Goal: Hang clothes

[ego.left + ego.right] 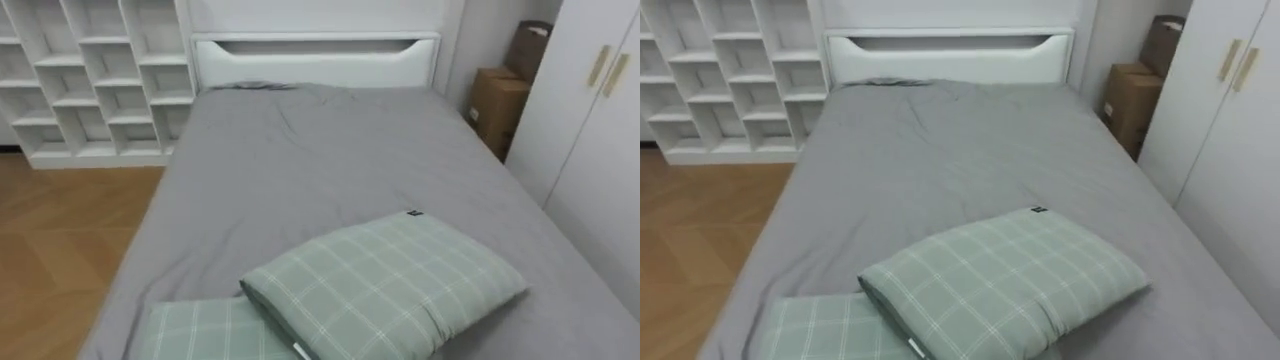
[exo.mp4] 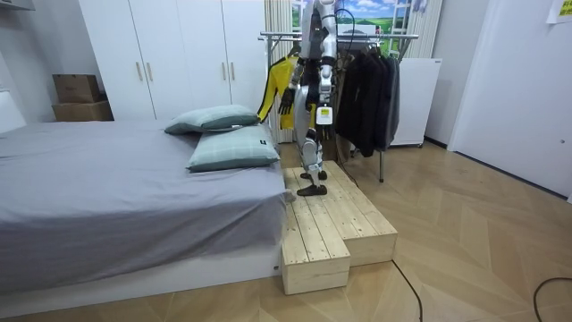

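Yellow garment (image 2: 272, 89) at right hand (image 2: 287, 99), nr clothes rack (image 2: 393, 37).

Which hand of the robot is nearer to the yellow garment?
Right. The right hand is just beside the yellow garment, on the bed side of the body; the left hand hangs by the hip, apart from it.

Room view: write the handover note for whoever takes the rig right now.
Left hand hangs by the robot's side; right hand is at a yellow garment; both are open.
The robot stands on the wooden platform between the bed and the clothes rack, looking down the bed.
Dark clothes hang on the rack.
The yellow garment is not held: check that it is hung, then hang it if needed.
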Robot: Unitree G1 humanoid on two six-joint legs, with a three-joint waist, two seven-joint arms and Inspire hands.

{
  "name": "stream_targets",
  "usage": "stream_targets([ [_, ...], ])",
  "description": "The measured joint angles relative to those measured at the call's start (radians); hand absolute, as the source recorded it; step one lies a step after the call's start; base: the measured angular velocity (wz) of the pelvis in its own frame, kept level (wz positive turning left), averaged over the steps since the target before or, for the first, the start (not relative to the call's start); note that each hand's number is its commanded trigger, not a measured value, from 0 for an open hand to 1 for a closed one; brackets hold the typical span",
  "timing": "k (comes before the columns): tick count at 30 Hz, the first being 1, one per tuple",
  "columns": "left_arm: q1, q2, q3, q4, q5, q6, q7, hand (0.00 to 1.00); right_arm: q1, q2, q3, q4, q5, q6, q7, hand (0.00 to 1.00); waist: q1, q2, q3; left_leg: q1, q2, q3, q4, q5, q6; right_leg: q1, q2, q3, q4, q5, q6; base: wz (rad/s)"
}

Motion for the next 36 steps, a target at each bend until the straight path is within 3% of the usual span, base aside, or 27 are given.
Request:
stream_targets([
  [5, 0.001, -0.005, 0.003, -0.031, 0.022, 0.001, 0.009, 0.00, 0.024, 0.005, 0.011, 0.020, 0.024, -0.017, 0.042, 0.00, -0.002, -0.012, -0.0008, -0.008, -0.004, -0.036, 0.001, 0.002, -0.004, 0.016, 0.006, 0.002, -0.016, -0.001, 0.000, 0.24],
  [7, -0.009, -0.005, 0.031, -0.045, 0.070, 0.001, 0.010, 0.00, 0.026, 0.004, 0.019, 0.048, 0.068, -0.033, 0.059, 0.00, -0.003, -0.027, 0.0018, -0.017, -0.005, -0.046, 0.001, 0.005, -0.009, 0.014, 0.010, -0.008, -0.018, -0.001, 0.000, 0.15],
  [10, -0.042, -0.007, 0.033, -0.074, 0.139, 0.001, 0.009, 0.00, 0.032, 0.004, 0.007, 0.078, 0.129, -0.039, 0.072, 0.00, -0.031, -0.032, 0.0004, -0.060, -0.007, -0.089, 0.045, -0.001, -0.015, 0.015, 0.021, -0.030, -0.018, -0.001, -0.001, 0.46],
  [13, -0.074, -0.008, 0.032, -0.079, 0.142, 0.001, 0.010, 0.00, 0.027, 0.001, 0.003, 0.119, 0.187, -0.037, 0.081, 0.00, -0.038, -0.032, -0.0002, -0.077, -0.011, -0.111, 0.059, -0.001, -0.017, 0.014, 0.026, -0.034, -0.019, -0.003, -0.004, 0.29],
  [21, -0.042, -0.035, 0.011, -0.078, 0.157, 0.007, 0.050, 0.00, 0.029, -0.002, -0.004, 0.116, 0.202, -0.026, 0.071, 0.00, -0.055, -0.025, -0.0031, -0.064, -0.018, -0.122, 0.046, 0.007, -0.024, 0.018, 0.025, -0.022, -0.032, -0.004, -0.005, -0.01],
  [28, -0.053, -0.036, 0.007, -0.077, 0.163, 0.002, 0.047, 0.00, 0.026, -0.004, -0.004, 0.113, 0.202, -0.037, 0.079, 0.00, -0.057, -0.020, 0.0018, -0.065, -0.018, -0.123, 0.036, 0.020, -0.030, 0.016, 0.027, -0.011, -0.035, -0.002, -0.008, 0.02],
  [32, -0.065, -0.037, -0.029, -0.077, 0.166, -0.010, 0.047, 0.00, 0.026, -0.004, -0.003, 0.111, 0.205, -0.051, 0.079, 0.00, -0.057, -0.015, 0.0059, -0.066, -0.020, -0.112, 0.036, 0.021, -0.029, 0.016, 0.026, 0.005, -0.048, -0.001, -0.010, -0.09],
  [35, -0.066, -0.037, -0.041, -0.077, 0.165, -0.015, 0.047, 0.00, 0.027, -0.005, -0.002, 0.110, 0.208, -0.061, 0.078, 0.00, -0.057, -0.006, 0.0020, -0.065, -0.018, -0.102, 0.035, 0.021, -0.028, 0.014, 0.025, 0.018, -0.048, -0.001, -0.010, -0.10],
  [36, -0.066, -0.037, -0.048, -0.077, 0.165, -0.018, 0.047, 0.00, 0.027, -0.006, -0.001, 0.111, 0.209, -0.061, 0.078, 0.00, -0.058, -0.010, 0.0044, -0.064, -0.018, -0.097, 0.032, 0.021, -0.027, 0.014, 0.025, 0.026, -0.049, -0.001, -0.010, -0.08],
])
